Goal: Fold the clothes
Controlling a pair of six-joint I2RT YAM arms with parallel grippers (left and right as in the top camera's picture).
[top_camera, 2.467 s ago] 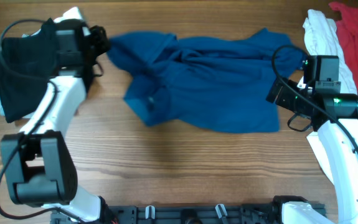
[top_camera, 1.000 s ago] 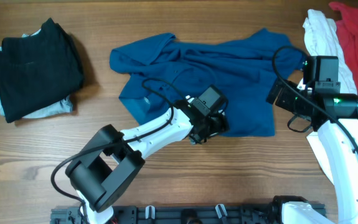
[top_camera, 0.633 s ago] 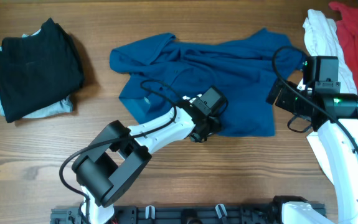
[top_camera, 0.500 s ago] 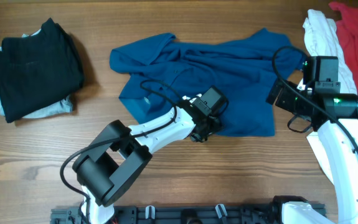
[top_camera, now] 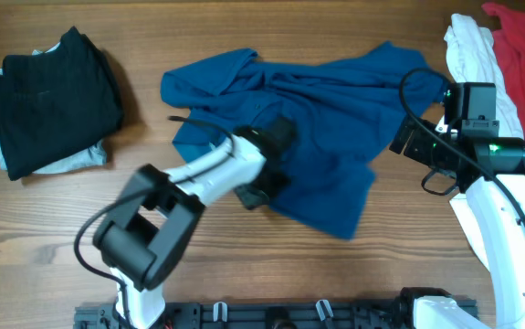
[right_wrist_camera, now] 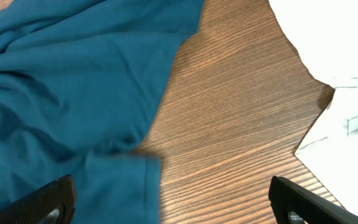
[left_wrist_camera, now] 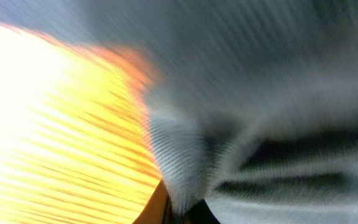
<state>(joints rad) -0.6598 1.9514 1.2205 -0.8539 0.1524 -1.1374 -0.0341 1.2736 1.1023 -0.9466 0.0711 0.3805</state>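
Blue shirt (top_camera: 335,100) lies lengthwise left-right; left fingers (top_camera: 255,194) pinch it; right fingers (right_wrist_camera: 48,199) wide

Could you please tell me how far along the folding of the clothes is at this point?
Done: a black garment lies folded on a pale one at the left. In hand: the left gripper is shut on the crumpled blue shirt, near its lower edge; the right gripper hangs open beside it. Left: that shirt, plus the white garment and red garment heaped at the right.

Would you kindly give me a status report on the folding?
Left claw shut on blue shirt. Right claw open, empty. Shirt crumpled. Black pile, white garment, red garment aside.
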